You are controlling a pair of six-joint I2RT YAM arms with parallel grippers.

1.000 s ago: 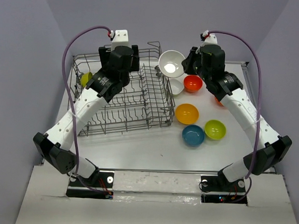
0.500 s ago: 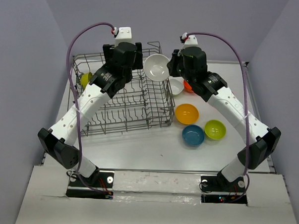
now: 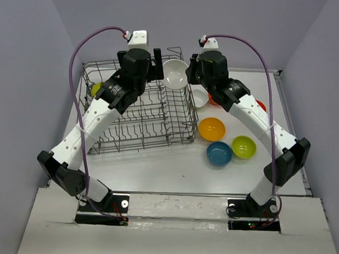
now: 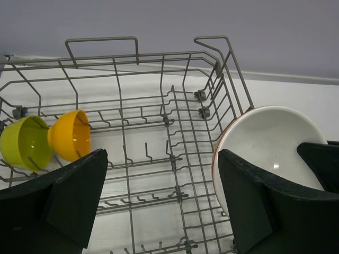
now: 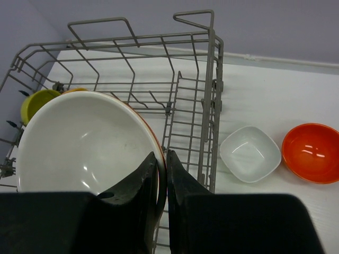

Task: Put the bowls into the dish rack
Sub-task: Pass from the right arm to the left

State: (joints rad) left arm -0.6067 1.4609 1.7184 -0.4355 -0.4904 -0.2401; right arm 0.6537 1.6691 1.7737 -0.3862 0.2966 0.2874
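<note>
White bowl, rim clamped in the right gripper, over the dish rack's edge. Left gripper spread wide

White table between lavender walls

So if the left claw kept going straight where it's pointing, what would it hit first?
Most likely the lavender wall behind the dish rack, seen beyond the fingers of the open left gripper. The white bowl in the right gripper sits off to the side, though depth is unclear.
</note>
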